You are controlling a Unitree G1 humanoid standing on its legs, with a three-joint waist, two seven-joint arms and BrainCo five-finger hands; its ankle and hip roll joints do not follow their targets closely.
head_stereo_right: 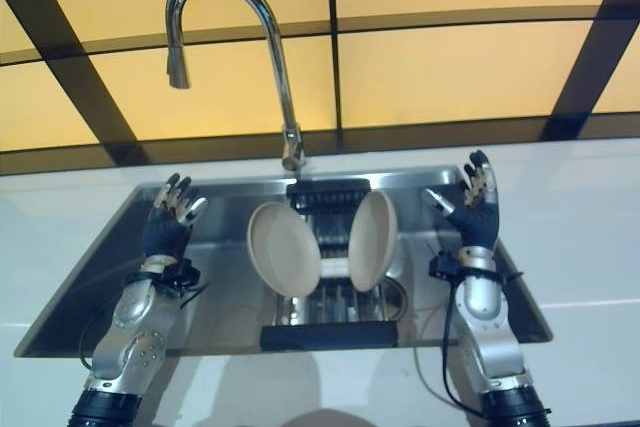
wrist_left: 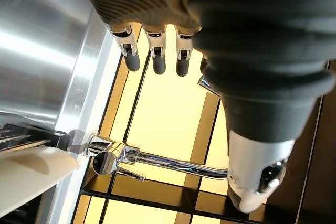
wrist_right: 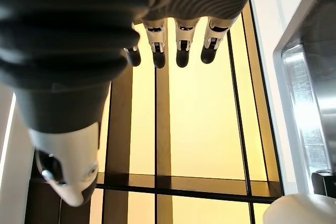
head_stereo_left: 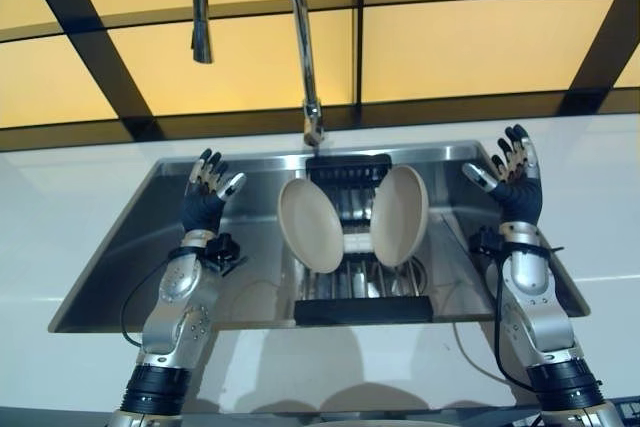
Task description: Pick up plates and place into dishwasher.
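Two cream plates stand on edge in a dark rack (head_stereo_left: 350, 282) inside the steel sink (head_stereo_left: 120, 257). The left plate (head_stereo_left: 311, 224) leans left, the right plate (head_stereo_left: 400, 214) leans right. My left hand (head_stereo_left: 205, 197) is raised over the sink's left half, open, fingers spread and holding nothing. My right hand (head_stereo_left: 512, 179) is raised at the sink's right rim, open and empty too. In the left wrist view its fingers (wrist_left: 154, 51) point past the faucet, with a plate's edge (wrist_left: 31, 169) near. The right wrist view shows straight fingers (wrist_right: 181, 43) and a plate's rim (wrist_right: 302, 209).
A tall chrome gooseneck faucet (head_stereo_left: 300, 37) rises behind the sink, its base right behind the rack. A yellow-panelled wall with dark frames (head_stereo_left: 450, 47) stands behind. White countertop (head_stereo_left: 610, 207) surrounds the sink on both sides and in front.
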